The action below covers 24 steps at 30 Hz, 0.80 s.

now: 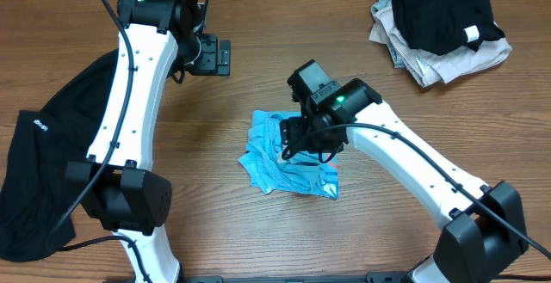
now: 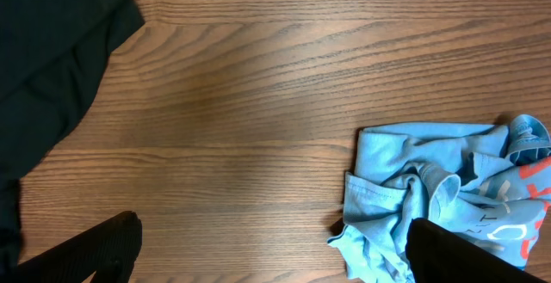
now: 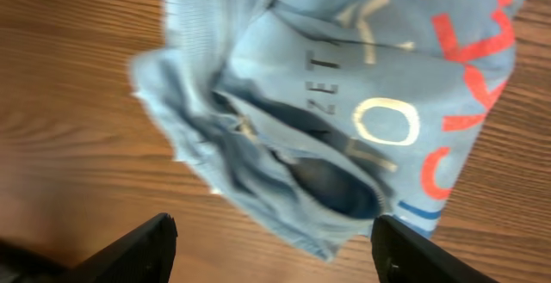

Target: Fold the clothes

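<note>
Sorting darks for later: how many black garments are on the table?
2: one black garment at the left edge, another atop the beige pile, top right. Others may be hidden.

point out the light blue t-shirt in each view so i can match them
Overhead: the light-blue T-shirt lies crumpled at centre.
Left wrist: the shirt sits at lower right.
Right wrist: the shirt fills the upper middle.
Shared landmark: the wood-grain table under it.

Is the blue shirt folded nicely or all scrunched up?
Scrunched up. The light-blue T-shirt lies in a wrinkled, bunched heap with uneven edges on the wooden table.
</note>
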Motion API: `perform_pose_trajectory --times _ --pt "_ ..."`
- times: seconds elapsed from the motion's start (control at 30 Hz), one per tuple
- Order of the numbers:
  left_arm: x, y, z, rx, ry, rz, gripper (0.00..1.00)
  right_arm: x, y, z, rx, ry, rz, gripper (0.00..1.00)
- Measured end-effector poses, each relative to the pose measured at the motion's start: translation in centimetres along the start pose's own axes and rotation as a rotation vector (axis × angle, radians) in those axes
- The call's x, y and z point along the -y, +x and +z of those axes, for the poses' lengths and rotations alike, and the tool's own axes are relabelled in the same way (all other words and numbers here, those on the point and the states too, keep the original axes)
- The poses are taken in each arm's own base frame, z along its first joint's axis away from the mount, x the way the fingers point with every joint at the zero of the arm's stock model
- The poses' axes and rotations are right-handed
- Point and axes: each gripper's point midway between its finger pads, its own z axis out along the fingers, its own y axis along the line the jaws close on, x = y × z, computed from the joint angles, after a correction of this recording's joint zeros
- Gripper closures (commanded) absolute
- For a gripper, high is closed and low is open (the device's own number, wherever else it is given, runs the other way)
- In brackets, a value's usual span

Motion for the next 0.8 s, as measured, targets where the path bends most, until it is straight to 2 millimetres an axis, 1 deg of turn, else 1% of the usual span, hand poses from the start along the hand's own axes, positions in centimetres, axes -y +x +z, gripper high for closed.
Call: perform_pose_trajectory --times 0.13,0.23,0.27,0.3,0.37,0.43,0.5,0.57,0.63,0.8 --pt "0.0 0.0 0.0 0.0 0.0 0.0 0.0 1.8 1.1 2.2 -0.016 0.055 0.002 0.25" --pt "0.0 0.0 0.0 0.0 0.0 0.0 0.0 3.2 2.1 3.8 -0.035 0.093 -0.009 0.33" --pt "0.0 0.0 0.0 0.0 0.0 0.0 0.0 3.3 2.3 3.9 -0.039 0.096 -0.01 0.34" --pt "0.0 0.0 0.0 0.0 0.0 0.0 0.0 3.6 2.5 4.3 -0.045 0.103 -0.011 0.37" --pt "0.0 0.0 0.0 0.002 0.001 0.0 0.0 3.9 2.8 4.7 -0.05 0.111 -0.017 0.43" --pt "0.0 -0.1 0.0 0.005 0.001 0.0 0.0 4.1 3.0 4.9 -0.054 0.115 -0.026 0.53" --pt "0.0 -0.2 0.0 0.009 0.002 0.0 0.0 4.0 2.8 5.0 -0.046 0.107 -0.041 0.6" --pt "0.1 -0.3 0.0 0.012 0.003 0.0 0.0 3.7 2.5 5.1 -0.034 0.095 -0.052 0.64" --pt "0.1 -0.4 0.0 0.014 0.003 0.0 0.0 3.5 2.5 5.1 -0.033 0.087 -0.057 0.71" --pt "0.1 -0.4 0.0 0.014 0.003 0.0 0.0 3.5 2.8 5.1 -0.047 0.084 -0.063 0.78"
